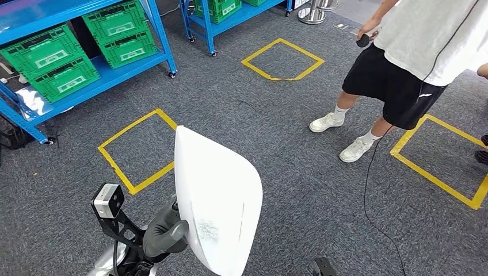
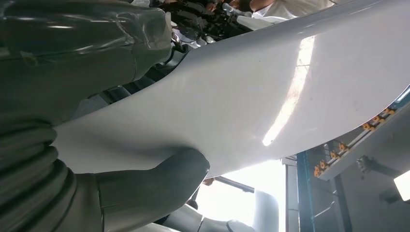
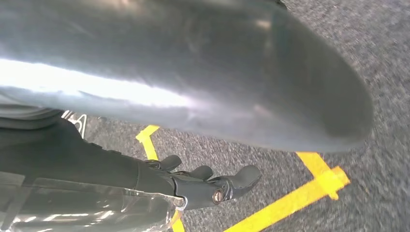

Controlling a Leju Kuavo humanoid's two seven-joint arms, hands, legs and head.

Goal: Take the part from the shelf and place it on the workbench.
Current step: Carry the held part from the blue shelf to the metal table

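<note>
The part (image 1: pixel 218 201) is a large white curved panel, held upright and low in front of me over the grey carpet. My left hand (image 1: pixel 166 234) grips its lower left edge. In the left wrist view the grey thumb (image 2: pixel 154 186) presses against the panel's smooth white face (image 2: pixel 270 87). In the right wrist view my right hand's grey thumb looms close to the camera. That hand's dark fingers are stretched out with carpet showing between them and the thumb, and nothing lies in them.
Blue shelves (image 1: pixel 115 72) with green crates (image 1: pixel 49 63) stand at the far left, and a second blue rack (image 1: pixel 213 26) stands behind. Yellow tape squares (image 1: pixel 135 152) mark the carpet. A person (image 1: pixel 397 63) stands at the right holding a controller, its cable (image 1: pixel 374 195) trailing over the floor.
</note>
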